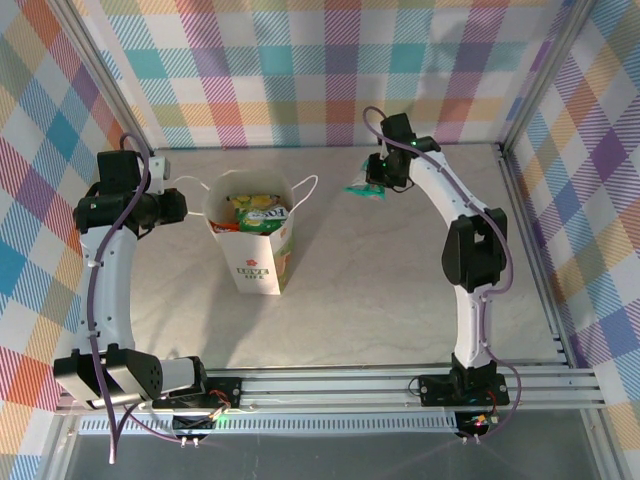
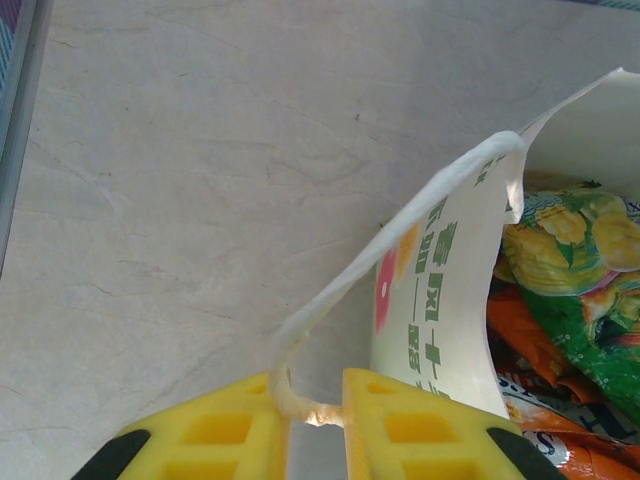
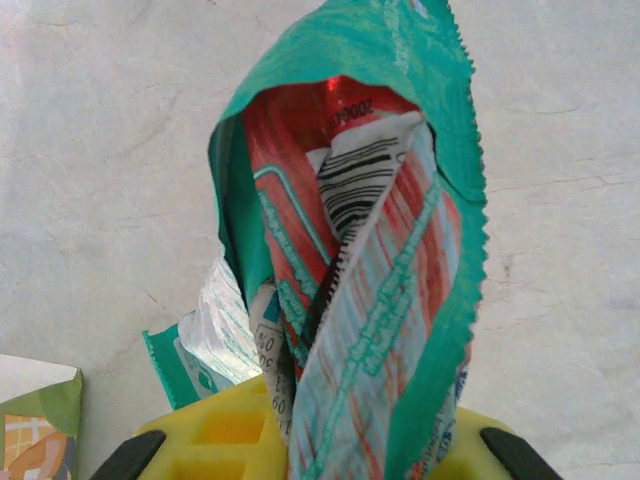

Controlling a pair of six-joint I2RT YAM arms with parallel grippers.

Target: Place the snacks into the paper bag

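Far left on the bench (image 1: 400,300), top view: left fingers (image 1: 177,207) sit just beside the paper bag (image 1: 262,262), level with its rim. Left wrist view shows them closed almost fully, with the white cord handle (image 2: 400,235) pinched in the narrow slit between the yellow pads. The cord runs taut up to the bag's near wall, which bows toward the left.

Centre: the bag stands upright with its mouth open. Snacks lie inside: a green-yellow packet (image 2: 575,265) on top, with orange foil (image 2: 525,345) under it. An exact count cannot be made out. The second handle (image 1: 306,186) loops free off the bag's right side.

Right: right fingers (image 1: 384,178) hover over the rear of the bench, apart from the bag. They are clamped on the teal packet (image 3: 350,250). Right wrist view shows the foil creased and folded over on itself, with its lower end wedged between the yellow fingers and its serrated edge free. The grip looks firm.

Step, as judged: one packet is lifted and in transit, and the bag is held open for it. With several packets already inside, the task seems well along.

Next move calls for:
- Carry the teal packet left until it is over the mouth.
- Pass above the rim and the loose handle.
- Lower it slightly, then open the right fingers.
- Hold the left pinch steady so the mouth does not sag shut.
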